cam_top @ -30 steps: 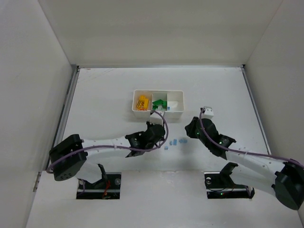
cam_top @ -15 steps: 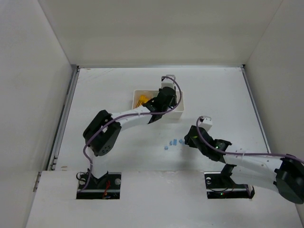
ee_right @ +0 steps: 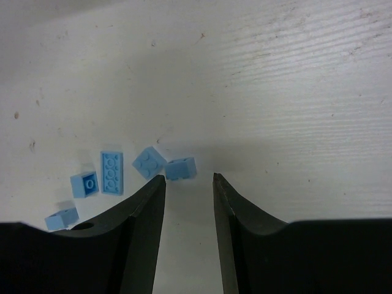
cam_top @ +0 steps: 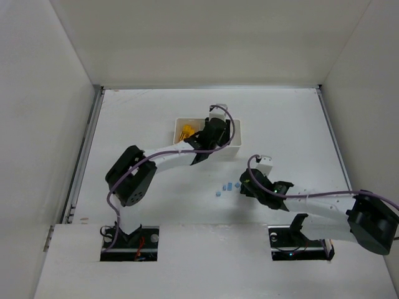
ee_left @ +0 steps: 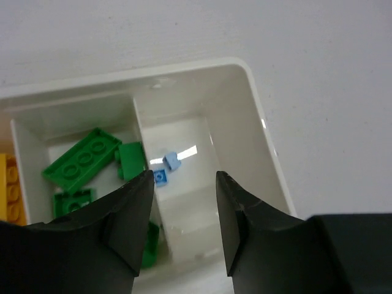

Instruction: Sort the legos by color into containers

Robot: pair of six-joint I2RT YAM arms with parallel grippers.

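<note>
The white tray [cam_top: 237,144] stands mid-table. In the left wrist view its rim [ee_left: 257,104] frames green bricks [ee_left: 81,164] in the middle compartment, two tiny light blue pieces [ee_left: 174,160] in the right one, and a yellow brick [ee_left: 5,190] at the left edge. My left gripper [ee_left: 184,184] hangs open and empty over the right compartment; it also shows in the top view [cam_top: 218,134]. Several light blue pieces [ee_right: 180,168] lie on the table. My right gripper [ee_right: 188,177] is open just right of them, low over the table, and shows in the top view [cam_top: 242,187].
White walls enclose the table on three sides. A metal rail [cam_top: 84,156] runs along the left edge. The loose blue pieces [cam_top: 229,186] lie between the tray and the arm bases. The left arm stretches diagonally from its base to the tray.
My left arm swung from above the table near the blue pieces across to the tray and now hovers open over it. My right gripper moved a little nearer, down to the loose blue pieces.
</note>
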